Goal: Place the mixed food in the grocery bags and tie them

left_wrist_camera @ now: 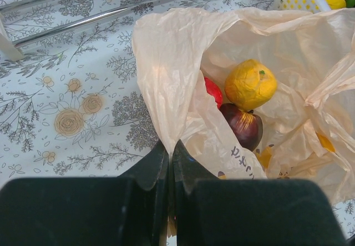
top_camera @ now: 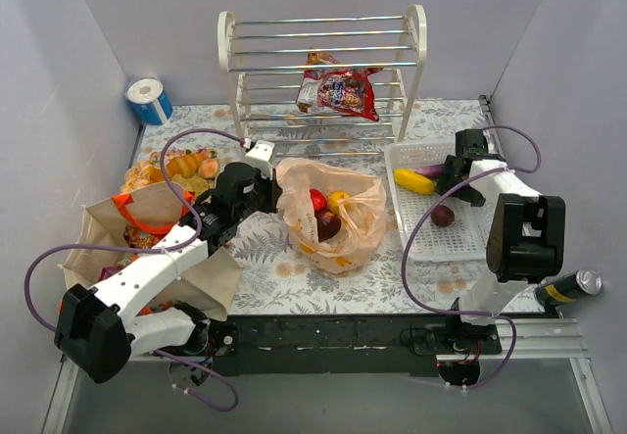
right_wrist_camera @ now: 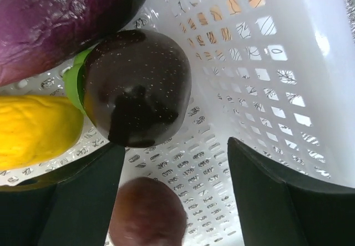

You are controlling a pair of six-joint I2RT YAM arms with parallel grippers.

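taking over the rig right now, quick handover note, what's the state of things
Left tool: shut on the rim of the plastic bag.
Right tool: open, poised by the dark plum in the white basket.
Done: three fruits in the plastic bag.
Left: the plum, yellow fruit, snack packet on the rack; tie plastic bag and tote.

One tote (top_camera: 93, 236), one plastic bag (top_camera: 294, 184), one basket (top_camera: 441, 243), one rack (top_camera: 418, 52), one eggplant (right_wrist_camera: 55, 18).
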